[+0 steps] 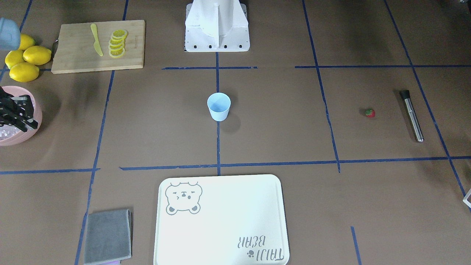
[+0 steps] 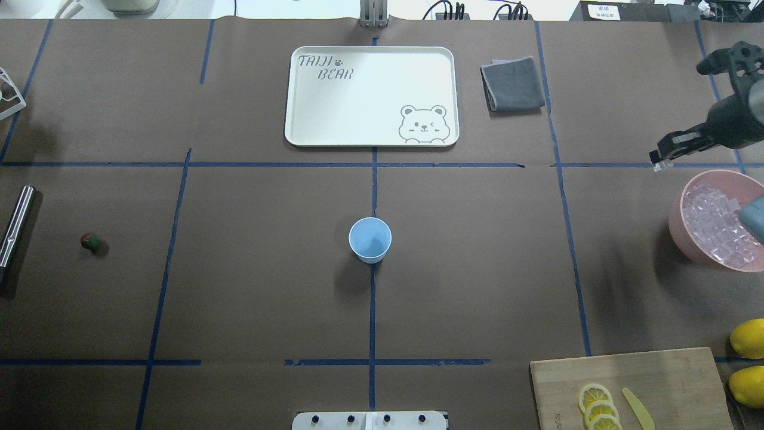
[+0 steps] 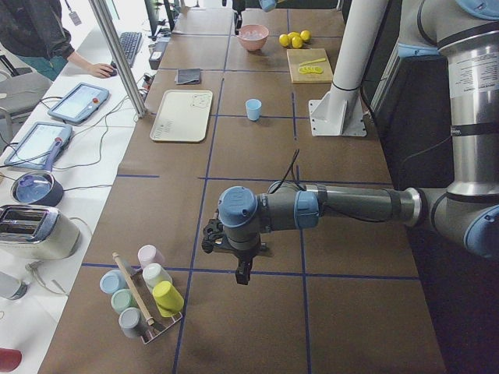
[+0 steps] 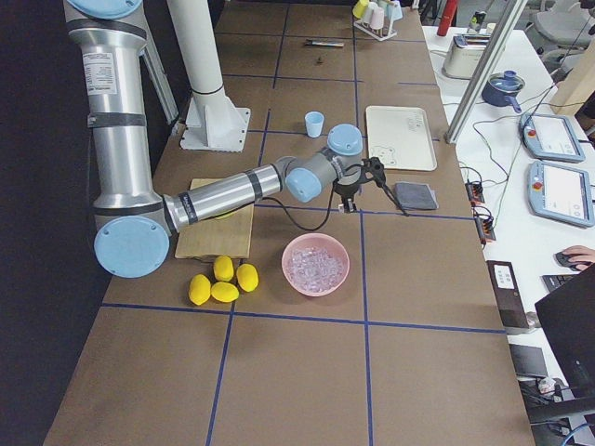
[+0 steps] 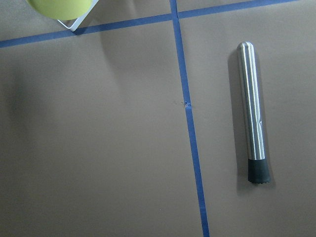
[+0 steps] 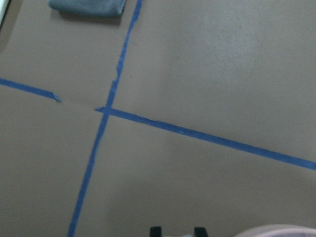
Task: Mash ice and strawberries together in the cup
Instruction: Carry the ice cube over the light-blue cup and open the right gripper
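Brown table: one cup, one strawberry well apart from it, four lemons; right gripper partly closed, holding an ice cube; left gripper, spread impossible to tell.

I see the cup at mid-desk, tray beyond it, cloth right of the tray, strawberry far left, muddler outside it, bowl holding ice far right, right hand beside its far rim, lemons nearer the base.

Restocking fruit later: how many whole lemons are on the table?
4 lemons, bunched together off the end of the cutting board, next to the pink bowl. None seems hidden.
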`<state>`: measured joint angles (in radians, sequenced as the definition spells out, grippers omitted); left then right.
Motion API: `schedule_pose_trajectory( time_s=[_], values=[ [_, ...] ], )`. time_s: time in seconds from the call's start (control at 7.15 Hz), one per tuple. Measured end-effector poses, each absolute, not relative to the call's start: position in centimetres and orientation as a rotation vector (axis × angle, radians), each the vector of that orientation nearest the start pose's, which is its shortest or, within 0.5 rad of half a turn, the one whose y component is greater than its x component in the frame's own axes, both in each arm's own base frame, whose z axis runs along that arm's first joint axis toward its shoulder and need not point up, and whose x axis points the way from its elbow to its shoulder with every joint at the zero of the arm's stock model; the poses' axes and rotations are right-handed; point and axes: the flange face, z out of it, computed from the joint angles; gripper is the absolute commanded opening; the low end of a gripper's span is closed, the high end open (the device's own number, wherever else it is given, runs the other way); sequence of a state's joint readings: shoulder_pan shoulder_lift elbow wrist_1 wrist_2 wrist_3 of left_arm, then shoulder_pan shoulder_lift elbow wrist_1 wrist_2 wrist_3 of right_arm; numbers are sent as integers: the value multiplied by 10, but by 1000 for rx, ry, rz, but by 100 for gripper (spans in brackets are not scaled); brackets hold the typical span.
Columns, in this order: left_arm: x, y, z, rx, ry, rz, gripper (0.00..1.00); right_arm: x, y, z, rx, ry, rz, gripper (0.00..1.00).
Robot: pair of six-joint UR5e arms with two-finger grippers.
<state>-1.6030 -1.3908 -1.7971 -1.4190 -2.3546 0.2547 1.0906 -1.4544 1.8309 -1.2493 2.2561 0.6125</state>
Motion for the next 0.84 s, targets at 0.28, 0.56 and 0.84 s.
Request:
schedule_pose_trajectory(
  time_s=[0.28,0.56,0.84],
  values=[
    [-76,-406,639,22,791,173,100,-292,-514,352,214,-926,-8,0],
    [-76,-407,637,28,791,176,100,-380,-496,268,189,-908,73,0],
    [-75,-407,636,31,791,178,100,-457,-456,193,178,-904,150,0]
  ],
)
